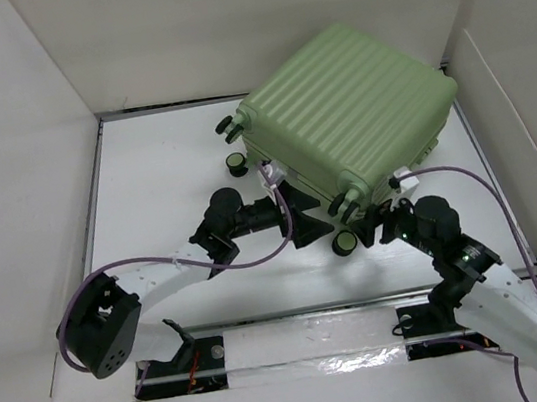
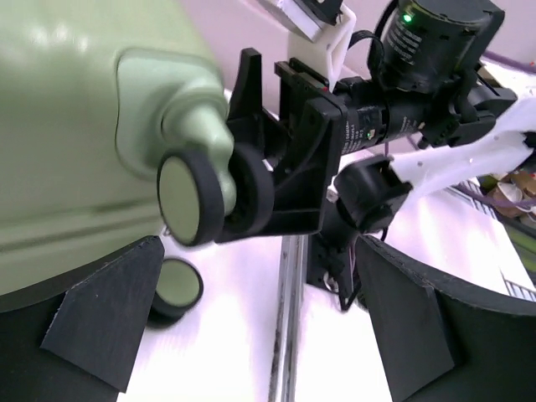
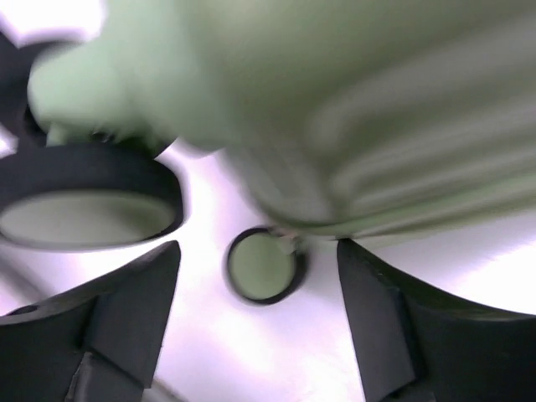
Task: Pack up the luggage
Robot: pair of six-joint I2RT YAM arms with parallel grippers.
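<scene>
The luggage (image 1: 351, 108), a pale green ribbed suitcase, lies shut at the back right with its black wheels (image 1: 344, 242) toward the arms; its lining is hidden. My left gripper (image 1: 302, 221) is open and empty at the suitcase's near wheel edge. In the left wrist view, the left gripper (image 2: 260, 280) has the shell (image 2: 67, 142) and a wheel (image 2: 192, 201) just ahead on the left. My right gripper (image 1: 378, 223) is open and empty under the near corner. In the right wrist view, the right gripper (image 3: 258, 255) has a wheel (image 3: 261, 268) between its fingers and the shell (image 3: 352, 109) above.
White walls (image 1: 18, 147) enclose the white table on the left, back and right. A metal seam (image 2: 289, 293) runs across the table. The right arm's gripper body (image 2: 293, 159) sits close in front of the left gripper. Purple cables (image 1: 257, 258) trail from both arms.
</scene>
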